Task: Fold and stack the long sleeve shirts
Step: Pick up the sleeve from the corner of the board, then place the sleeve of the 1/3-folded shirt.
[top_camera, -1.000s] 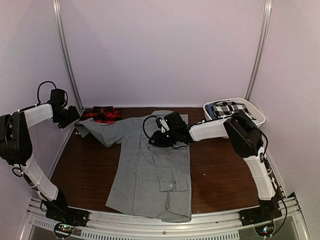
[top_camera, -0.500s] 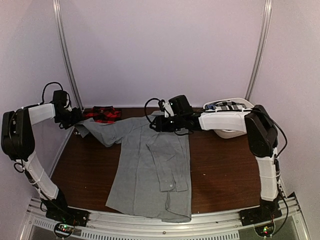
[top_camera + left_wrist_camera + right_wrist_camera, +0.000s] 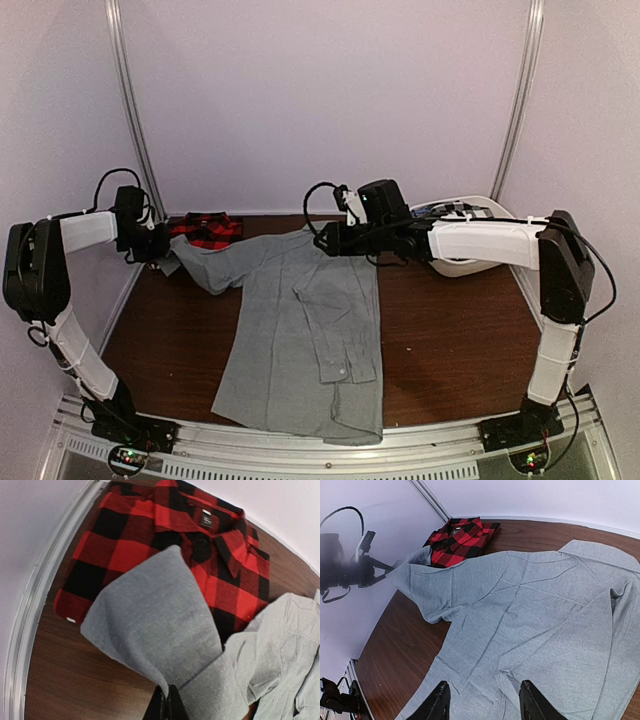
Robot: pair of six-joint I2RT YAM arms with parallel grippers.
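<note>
Plainly, the left pincer (image 3: pixel 165 702) was closed tight, its two fingers pressed together on a fold of the sleeve (image 3: pixel 150 630) of the grey shirt (image 3: pixel 300 340). The sleeve cloth fanned out ahead of the pincer's tips, and its far edge lay over the near part of the red-and-black plaid shirt (image 3: pixel 135 540). That shirt sat folded, its collar showing, just beyond the pincer in the far left corner of the table (image 3: pixel 450 340). To this pincer's right the sleeve ran across to the grey shirt's body. The body was spread flat on the brown top, the other sleeve folded down over its front and the hem lying toward the arms' bases.

The right pincer (image 3: pixel 485 700) stood partly open, its fingers well apart with nothing between them. It hung above the collar end of the grey shirt, and from the wrist view it gripped no cloth. The shirt's body stretched out below and ahead of its tips, and the plaid shirt lay farther off in the same direction, near the left pincer. Behind the right pincer, beside its own forearm, a white basket (image 3: pixel 497 206) held some black-and-white checked cloth (image 3: pixel 455 212).
</note>
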